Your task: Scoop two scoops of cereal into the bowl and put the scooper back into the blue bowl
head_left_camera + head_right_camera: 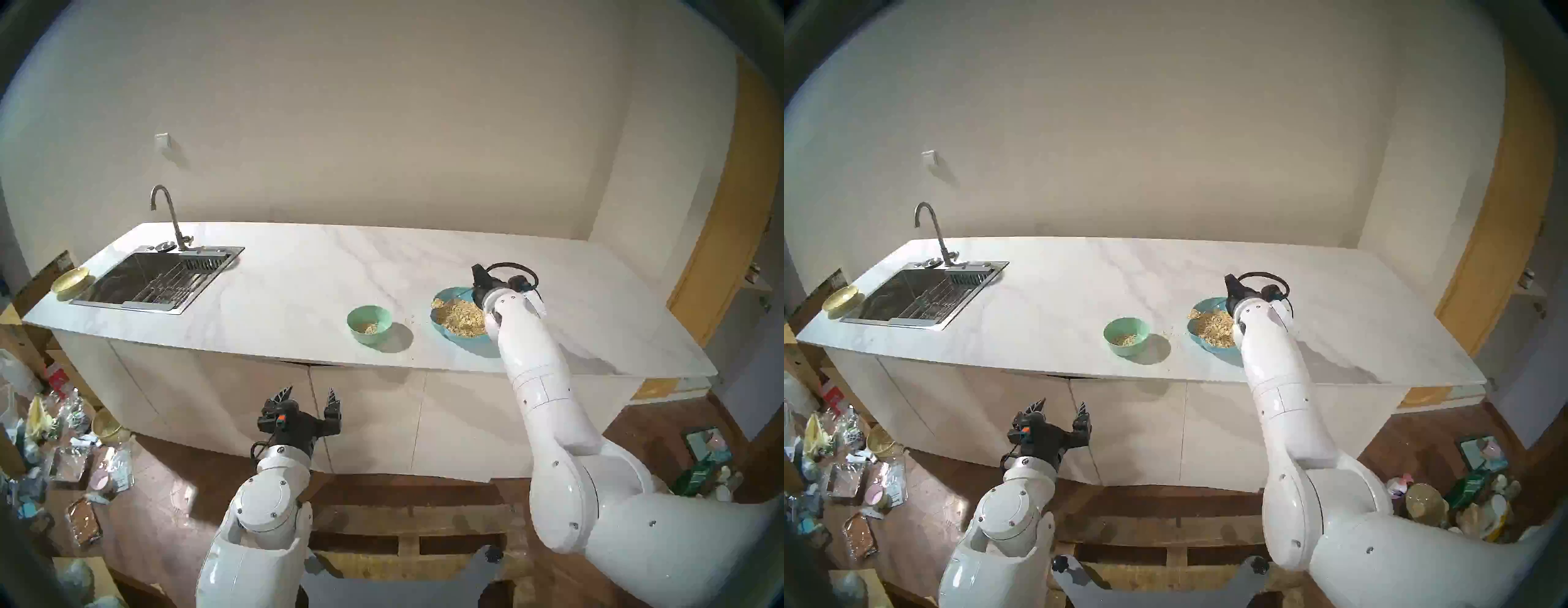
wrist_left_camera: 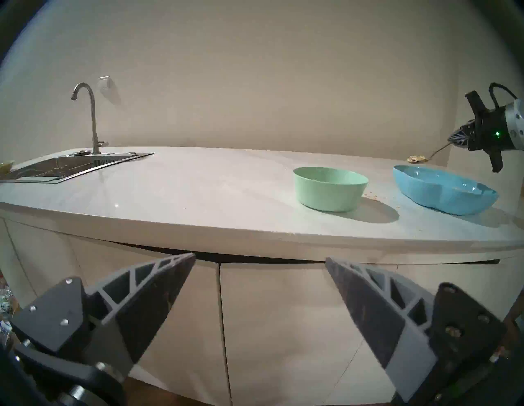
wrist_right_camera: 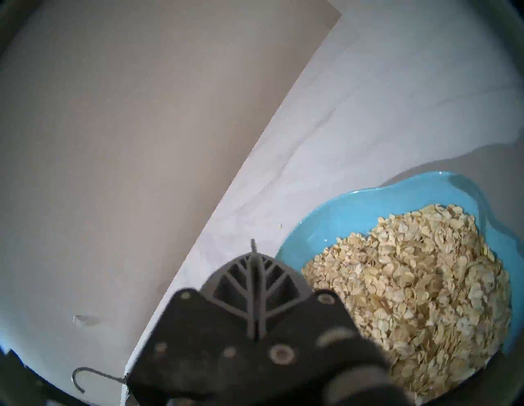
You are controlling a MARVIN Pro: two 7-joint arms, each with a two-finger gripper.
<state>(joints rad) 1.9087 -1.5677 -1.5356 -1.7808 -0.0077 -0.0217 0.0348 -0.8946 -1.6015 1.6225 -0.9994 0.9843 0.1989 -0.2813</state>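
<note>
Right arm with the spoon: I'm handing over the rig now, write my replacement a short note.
Right pincer: shut on the spoon, which is loaded with cereal and held above the blue bowl.
Left pincer: open, empty, parked in front of the counter, a little above its top.
Green bowl: already holds some flakes; a few crumbs spilled between the bowls.
Left: tip this scoop into the green bowl, then return the spoon to the blue bowl.
</note>
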